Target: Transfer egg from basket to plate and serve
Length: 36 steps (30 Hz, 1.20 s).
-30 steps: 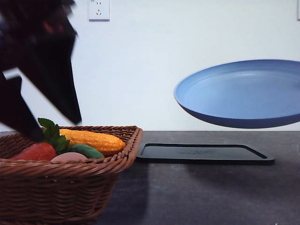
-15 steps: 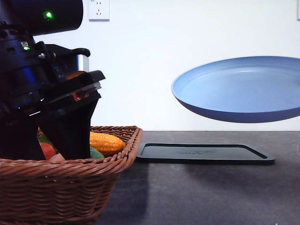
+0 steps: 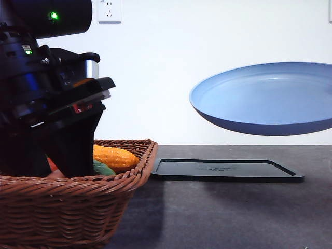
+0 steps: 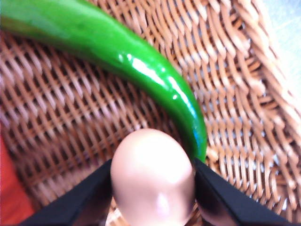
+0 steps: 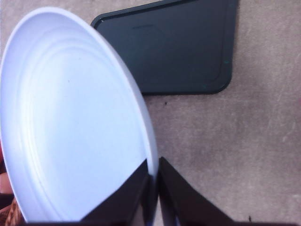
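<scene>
Pinkish-tan, the smooth oval egg [image 4: 153, 181] sat clamped in the left claw [image 4: 151, 190] for lifting, while the right claw [image 5: 153, 188] pinched the blue round plate's [image 5: 75, 117] rim to receive it.

The left arm [image 3: 46, 88] hid most of the basket's [image 3: 78, 207] contents in the front view; the corn [image 3: 115, 157] showed only partly. The plate [image 3: 264, 98] ran off the right edge there. In the left wrist view, the egg [image 4: 153, 179] was cut off and blurred, and a red patch [image 4: 11, 197], possibly a vegetable, was cropped.
</scene>
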{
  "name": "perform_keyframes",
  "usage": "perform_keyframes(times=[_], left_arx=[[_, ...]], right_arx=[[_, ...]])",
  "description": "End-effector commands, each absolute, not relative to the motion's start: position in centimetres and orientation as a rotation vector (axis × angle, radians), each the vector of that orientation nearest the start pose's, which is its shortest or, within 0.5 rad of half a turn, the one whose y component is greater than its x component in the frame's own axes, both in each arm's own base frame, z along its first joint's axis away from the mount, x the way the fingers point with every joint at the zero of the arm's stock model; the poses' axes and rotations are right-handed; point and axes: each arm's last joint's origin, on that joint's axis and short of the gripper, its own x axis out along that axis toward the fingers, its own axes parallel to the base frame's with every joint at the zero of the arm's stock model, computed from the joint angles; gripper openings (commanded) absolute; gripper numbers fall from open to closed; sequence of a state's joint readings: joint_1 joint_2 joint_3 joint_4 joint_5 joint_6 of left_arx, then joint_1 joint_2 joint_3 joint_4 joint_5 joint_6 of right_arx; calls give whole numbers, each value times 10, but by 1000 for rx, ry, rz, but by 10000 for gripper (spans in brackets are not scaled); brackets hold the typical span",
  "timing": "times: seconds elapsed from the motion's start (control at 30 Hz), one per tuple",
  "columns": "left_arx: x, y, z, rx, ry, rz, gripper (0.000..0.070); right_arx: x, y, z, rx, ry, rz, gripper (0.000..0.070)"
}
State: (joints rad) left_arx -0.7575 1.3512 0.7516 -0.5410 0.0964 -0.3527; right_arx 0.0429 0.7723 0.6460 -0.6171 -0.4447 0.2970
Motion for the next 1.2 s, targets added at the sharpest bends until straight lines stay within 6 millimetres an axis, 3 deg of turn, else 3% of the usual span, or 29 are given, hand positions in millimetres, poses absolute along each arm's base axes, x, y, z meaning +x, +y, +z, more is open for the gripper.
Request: perform_keyframes(times=[0.0,0.13,0.33,0.5,0.6,0.77,1.17], left_arx=[[174,-170,195,110,1175,-556,220],[174,-168,219,125,1082,-552,220],[174,-171,275,43,894,-625,220],[171,-184,316,-37,761,-792,220],[168,-192,330,-79,694,-903,220],[162,-208,327,-50,687,-978,220],[167,-242,278,91,887,-988,221]], right_arx=[[152,19,261,445,776,367,0],[152,20,261,451,783,390,0],[157,24,255,507,851,467,0],[164,33,244,528,954,544,0],[169,43,237,520,1021,593,0],[173,60,228,500,1101,681,0],[173,74,225,466,1126,744,0]])
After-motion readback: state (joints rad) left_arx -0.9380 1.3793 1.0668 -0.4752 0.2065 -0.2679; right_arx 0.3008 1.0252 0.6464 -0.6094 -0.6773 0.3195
